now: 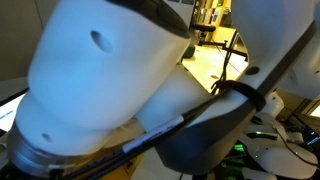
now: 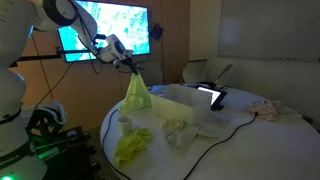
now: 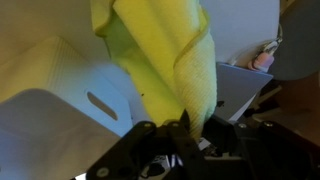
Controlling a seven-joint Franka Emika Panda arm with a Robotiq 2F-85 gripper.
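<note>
My gripper [image 2: 130, 67] is shut on a yellow-green towel [image 2: 136, 93] and holds it up by one corner above the round white table [image 2: 250, 140]. The towel hangs down next to a white plastic bin [image 2: 185, 100]. In the wrist view the towel [image 3: 165, 60] fills the middle of the picture and runs down between my dark fingers [image 3: 187, 128]. A second yellow-green cloth [image 2: 132, 146] lies crumpled on the table near the front edge. An exterior view is almost wholly blocked by my own white arm [image 1: 100, 70].
A white cloth [image 2: 180, 130] lies by the bin, a pinkish cloth [image 2: 268, 108] at the far side, a tablet [image 2: 214, 97] behind the bin. A lit screen [image 2: 105, 28] hangs on the wall. A cable runs across the table.
</note>
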